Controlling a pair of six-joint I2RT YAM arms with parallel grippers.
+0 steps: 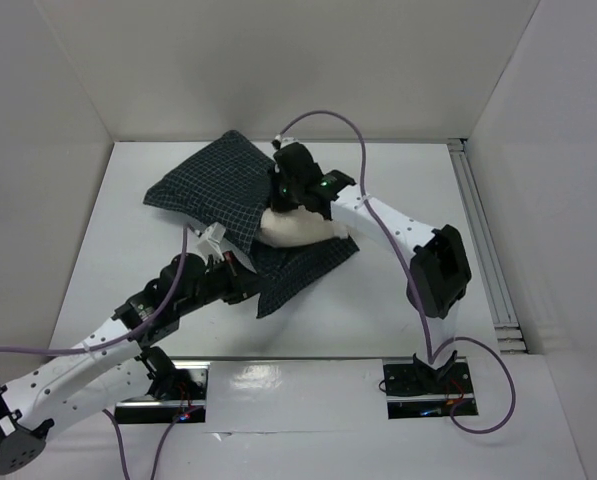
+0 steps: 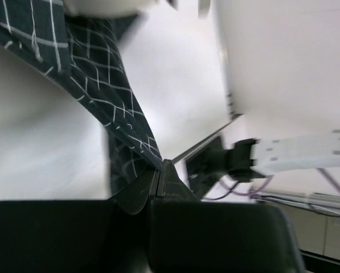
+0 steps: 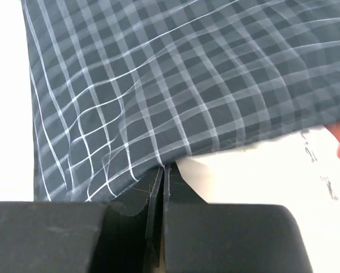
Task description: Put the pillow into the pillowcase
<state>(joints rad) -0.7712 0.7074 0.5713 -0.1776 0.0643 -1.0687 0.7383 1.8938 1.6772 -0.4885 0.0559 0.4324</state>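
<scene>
The dark navy checked pillowcase (image 1: 213, 185) lies rumpled at the middle back of the table. Out of its open side, toward the right, sticks the cream pillow (image 1: 300, 230), lying on the case's lower flap. My left gripper (image 1: 243, 278) is at the near edge of the opening, and the left wrist view shows it (image 2: 160, 168) shut on a taut strip of pillowcase (image 2: 101, 85). At the far edge of the opening, above the pillow, my right gripper (image 1: 283, 195) has its jaws (image 3: 163, 169) shut on the pillowcase hem (image 3: 158, 85). The pillow (image 3: 272, 170), with black lettering, lies just under that hem.
White walls close in the table on the left, back and right. A metal rail (image 1: 483, 240) runs along the right side. The right arm's elbow (image 1: 438, 270) hangs over the table's right half, and purple cables loop from both arms.
</scene>
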